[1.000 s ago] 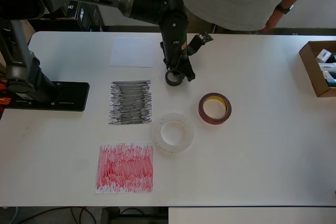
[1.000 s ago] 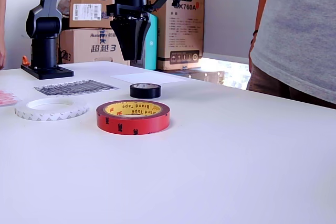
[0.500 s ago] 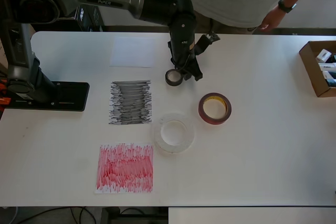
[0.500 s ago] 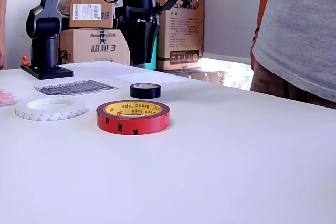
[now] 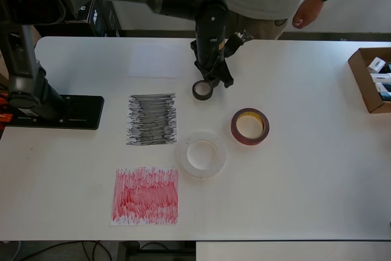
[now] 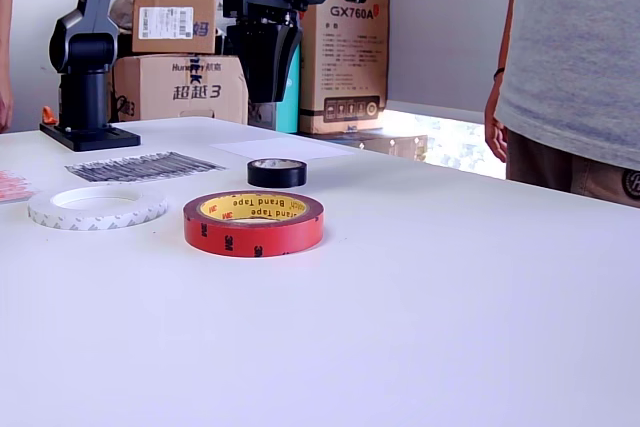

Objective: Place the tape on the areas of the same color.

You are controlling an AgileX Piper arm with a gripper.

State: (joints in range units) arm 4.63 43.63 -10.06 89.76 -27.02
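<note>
Overhead view, reading left to right: the black scribbled patch [image 5: 152, 119] and, below it, the red scribbled patch [image 5: 145, 195] both lie bare, with the plain white sheet [image 5: 154, 60] above them also bare. The translucent white tape [image 5: 202, 154] sits just right of the black patch, the black tape [image 5: 203, 90] lies on the table [image 5: 305, 181] further up, and the dark-red tape [image 5: 249, 126] is right of both.

What changed over the last second: my gripper [image 5: 211, 81] had been directly over the black roll, and it has since lifted and drawn back toward the far edge, so the roll now shows whole just below it. In the exterior view the gripper [image 6: 264, 87] hangs well above the black tape [image 6: 277, 173], and its tips are partly open with nothing between them. The roll has not moved at all. I judge that no grasp was made, so no roll has reached its colour yet and the black one needs another approach.

Writing I can read: the arm link carries "PIPER" in the overhead view. In the exterior view the red tape's yellowish core reads "Brand Tape", the brown box [image 6: 344, 37] behind reads "GX760A", and the left carton [image 6: 180, 87] ends in a "3" after characters I cannot make out.
</note>
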